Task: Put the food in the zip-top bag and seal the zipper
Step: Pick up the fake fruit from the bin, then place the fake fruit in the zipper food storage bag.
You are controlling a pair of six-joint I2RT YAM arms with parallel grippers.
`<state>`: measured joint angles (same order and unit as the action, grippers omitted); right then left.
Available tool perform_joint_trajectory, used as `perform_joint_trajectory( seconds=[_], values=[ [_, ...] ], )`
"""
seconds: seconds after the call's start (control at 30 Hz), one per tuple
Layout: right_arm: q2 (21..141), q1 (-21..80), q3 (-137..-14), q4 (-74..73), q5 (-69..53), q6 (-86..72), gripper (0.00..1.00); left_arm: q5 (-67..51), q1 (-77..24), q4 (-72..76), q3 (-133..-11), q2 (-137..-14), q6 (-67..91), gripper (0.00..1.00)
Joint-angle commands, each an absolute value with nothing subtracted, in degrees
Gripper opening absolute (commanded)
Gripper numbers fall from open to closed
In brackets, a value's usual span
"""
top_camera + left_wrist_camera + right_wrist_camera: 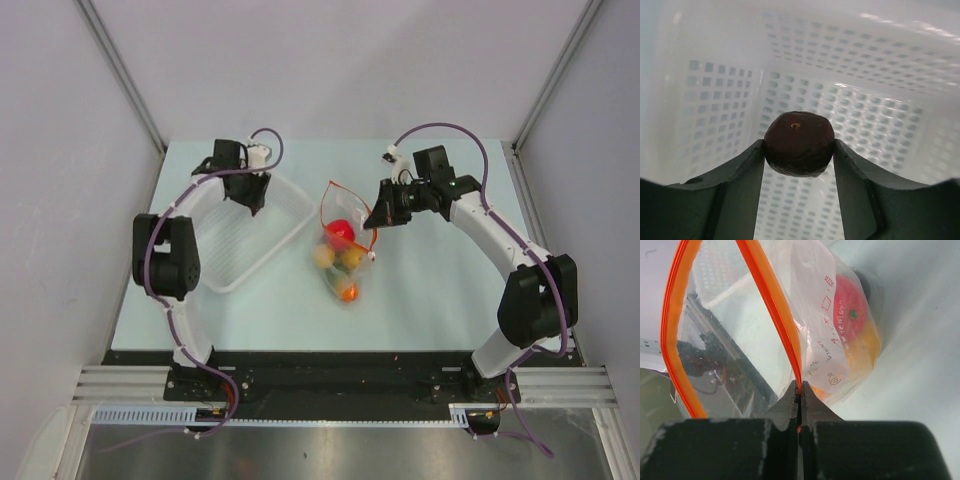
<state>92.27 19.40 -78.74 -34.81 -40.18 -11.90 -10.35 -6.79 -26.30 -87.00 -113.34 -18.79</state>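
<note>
A: Two pincers were shown. Where did the left pincer (799, 146) stand?

B: Inside the white perforated basket (240, 250), at the left of the counter (430, 300). Its fingers (740, 175) were clamped on the dark purple-brown fruit (799, 137), one touching each flank. The fruit sat squarely between the tips, its stem scar turned toward the wrist camera.

A: Was the fruit clear of the basket floor?

B: Yes. The wrist view showed only the basket's mesh behind it.

A: And the right pincer (800, 392)?

B: Its jaws were pressed together on the zipper (769, 295), pinching the orange strip at one side of the mouth. From that pinch the strip rose in a loop, so the mouth of the zip-top bag (336, 274) stood open.

A: Where did the bag lie relative to that pincer?

B: Seen from overhead, it lay at mid-counter, just right of the basket. The pincer gripped the mouth's right-hand edge, and the bag's body extended from there toward the arm bases.

A: Contents?

B: A red fruit (340, 232) lay nearest the mouth, yellow pieces (323, 256) just below it, and an orange piece (347, 292) at the bottom end.
</note>
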Motion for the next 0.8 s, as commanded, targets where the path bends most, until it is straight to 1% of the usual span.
perform_joint_trajectory(
  seconds=[0.0,0.03,0.13,0.17,0.27,0.4,0.6,0.67,0.7,0.73,0.77],
  values=[
    [92.55,20.12,-79.71,-33.75,-40.96,-10.55,0.0,-21.95,-7.38,-28.38,-88.33,-96.7,-15.82,0.57],
    [92.55,20.47,-79.89,-34.27,-40.78,-10.11,0.0,-25.8,-8.17,-30.13,-88.85,-94.85,-15.73,0.57],
    [92.64,21.71,-80.5,-34.54,-40.87,-8.44,0.0,-30.57,-10.1,-34.78,-92.8,-90.45,-15.91,0.57],
    [92.72,21.97,-80.59,-34.63,-41.22,-7.92,0.0,-32.59,-12.11,-35.41,-93.94,-89.57,-16.17,0.58],
    [93.08,22.5,-81.38,-35.07,-41.84,-7.74,0.0,-34.01,-17.21,-35.6,-93.87,-85.7,-16.43,0.59],
    [93.08,22.85,-81.91,-35.51,-41.66,-7.47,0.0,-32.87,-23.63,-34.19,-93.6,-83.5,-16.7,0.61],
    [92.55,23.29,-82.7,-36.73,-42.54,-6.16,0.0,-29.1,-33.56,-34.89,-91.94,-86.39,-20.21,0.6],
    [92.46,23.38,-82.79,-37.79,-42.54,-5.45,0.0,-27.78,-36.47,-34.98,-90.89,-87.62,-21.52,0.64],
    [92.11,23.38,-82.71,-37.97,-42.63,-5.1,0.0,-25.08,-37.17,-35.94,-90.88,-88.24,-22.14,0.68],
    [91.94,23.29,-82.71,-38.49,-42.89,-4.49,0.0,-23.48,-38.4,-36.73,-91.14,-89.2,-22.41,0.76],
    [91.67,23.29,-82.62,-38.67,-43.33,-4.13,0.0,-23.03,-38.67,-37.96,-92.45,-90.69,-23.2,0.78]
  ],
)
